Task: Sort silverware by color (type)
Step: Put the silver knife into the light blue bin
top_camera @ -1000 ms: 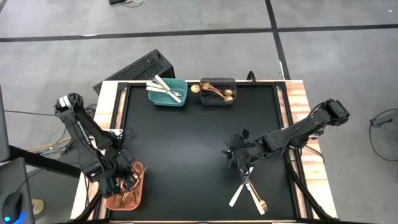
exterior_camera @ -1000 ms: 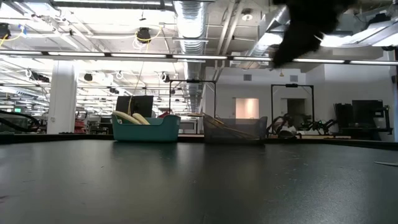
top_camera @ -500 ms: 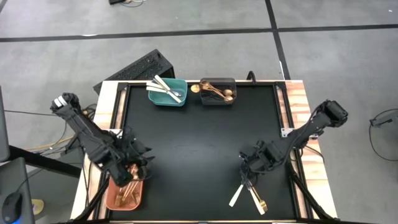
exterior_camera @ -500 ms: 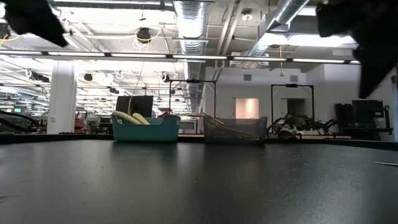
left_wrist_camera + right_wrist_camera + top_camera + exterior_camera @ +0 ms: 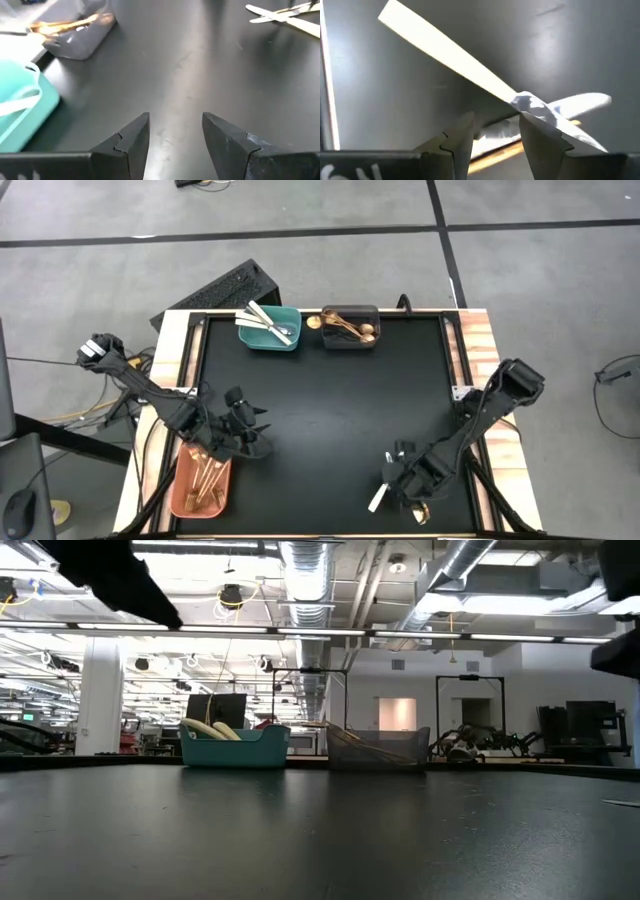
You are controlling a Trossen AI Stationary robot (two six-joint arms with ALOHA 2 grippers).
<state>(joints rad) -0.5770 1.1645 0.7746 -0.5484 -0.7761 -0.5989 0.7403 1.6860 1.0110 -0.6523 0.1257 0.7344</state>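
Observation:
A white plastic knife (image 5: 378, 500) and a gold utensil (image 5: 422, 512) lie crossed on the black mat near the table's near edge. My right gripper (image 5: 403, 480) hangs low over them, open. In the right wrist view its fingers (image 5: 495, 125) stand on either side of a shiny utensil (image 5: 532, 104) and a gold one. My left gripper (image 5: 248, 435) is open and empty above the mat (image 5: 175, 125), just right of the salmon bin (image 5: 200, 485), which holds gold utensils. My right gripper comes down on the crossed utensils from above, one fingertip (image 5: 527, 120) right beside the shiny utensil. I cannot tell whether it touches.
At the far edge a teal bin (image 5: 272, 330) holds white knives and a silver utensil. The dark grey bin (image 5: 350, 328) beside it holds gold utensils. The mat between the bins and the grippers is bare. A black box lies beyond the far-left corner.
My left gripper has risen out of the salmon bin and swung right and toward the far edge, out over the mat. My right gripper has moved toward the near edge and down over the crossed utensils. The utensils have stayed where they were.

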